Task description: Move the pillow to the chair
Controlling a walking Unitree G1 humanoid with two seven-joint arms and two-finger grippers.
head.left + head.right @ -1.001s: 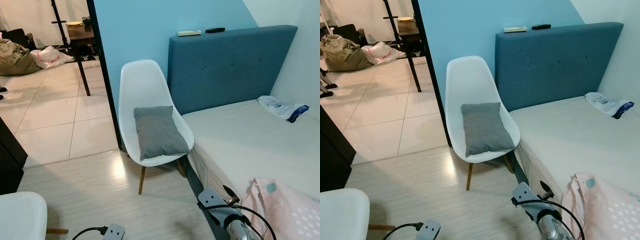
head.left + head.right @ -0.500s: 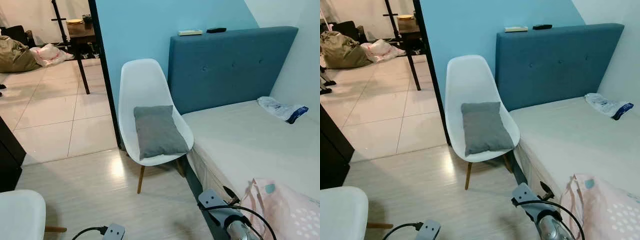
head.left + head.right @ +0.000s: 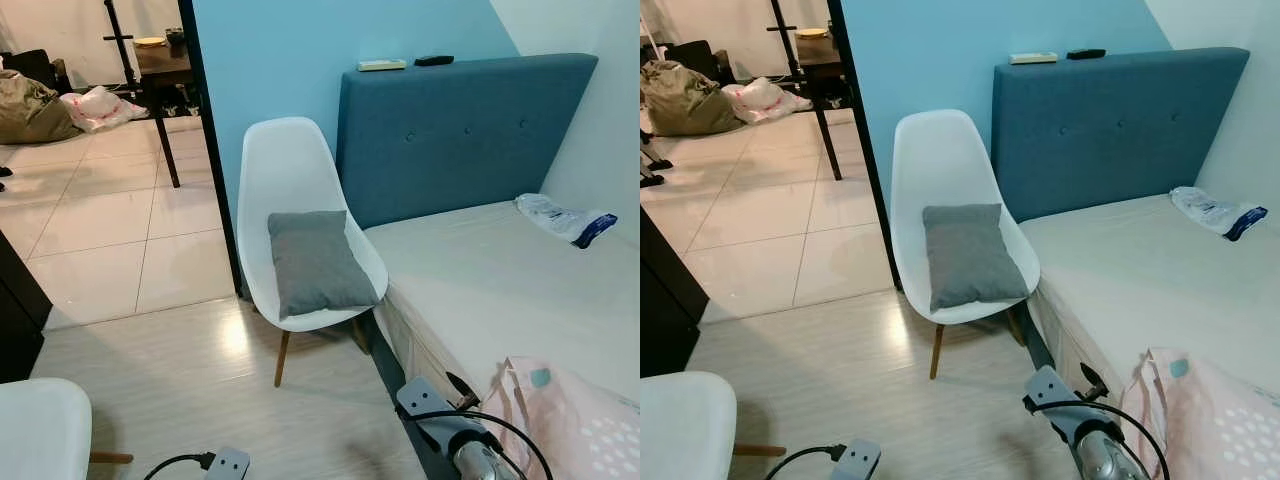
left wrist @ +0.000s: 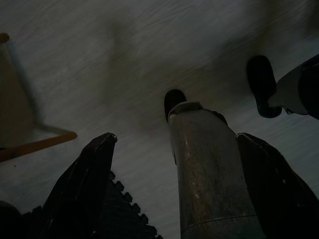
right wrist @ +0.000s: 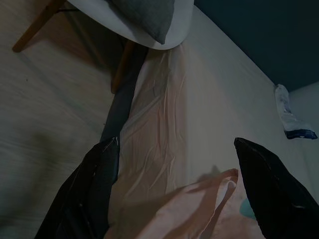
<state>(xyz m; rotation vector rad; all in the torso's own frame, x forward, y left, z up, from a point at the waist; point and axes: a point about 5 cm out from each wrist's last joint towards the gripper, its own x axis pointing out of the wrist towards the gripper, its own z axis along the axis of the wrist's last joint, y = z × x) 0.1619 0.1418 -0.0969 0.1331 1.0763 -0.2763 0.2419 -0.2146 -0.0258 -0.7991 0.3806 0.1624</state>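
Grey pillow (image 3: 317,262), soft, light, graspable by an edge, rests on the white chair (image 3: 291,170); both grippers released, empty.

1. I see a grey pillow (image 3: 316,261) on a white chair (image 3: 290,175).
2. Headboard (image 3: 460,130) dark blue, wall (image 3: 270,55) light blue.
3. Mattress (image 3: 500,285) cream.
4. Pink cloth (image 3: 570,415) with white dots.
5. Floor (image 3: 190,385) pale wood-grain; tiles (image 3: 100,225) off-white.

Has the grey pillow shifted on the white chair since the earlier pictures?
No. The grey pillow lies on the same part of the white chair seat.
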